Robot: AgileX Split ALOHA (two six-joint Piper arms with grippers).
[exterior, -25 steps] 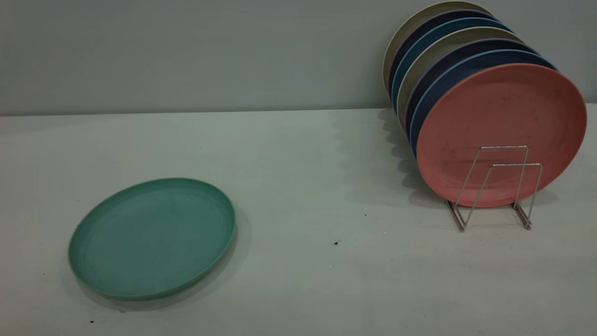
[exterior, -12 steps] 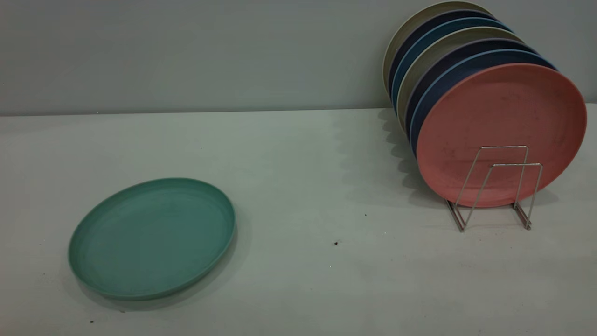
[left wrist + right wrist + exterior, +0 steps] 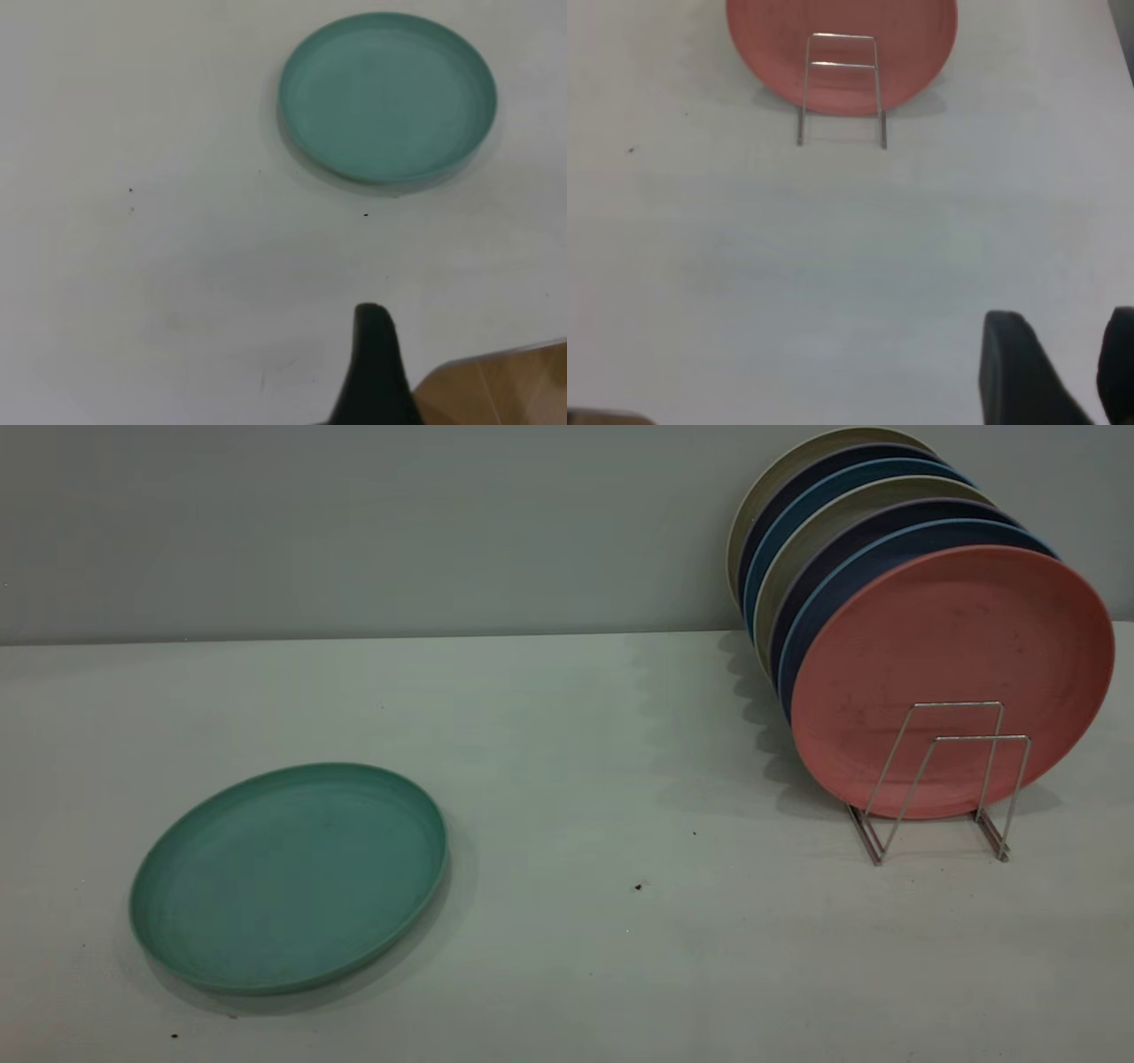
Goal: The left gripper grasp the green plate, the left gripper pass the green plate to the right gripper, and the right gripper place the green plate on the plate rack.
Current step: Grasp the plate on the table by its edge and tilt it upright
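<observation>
Green plate (image 3: pixel 288 877) flat, well apart from plate rack (image 3: pixel 941 779)

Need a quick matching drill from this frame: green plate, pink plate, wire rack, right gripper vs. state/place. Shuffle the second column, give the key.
Things:
1. green plate
2. salmon-pink plate
3. plate rack
4. right gripper

States:
A. stands upright, frontmost in the row of plates
B. fingers apart, above bare table, holding nothing
C. lies flat on the table, untouched
D. two front wire loops free of plates

Pairs: 1-C, 2-A, 3-D, 4-B
</observation>
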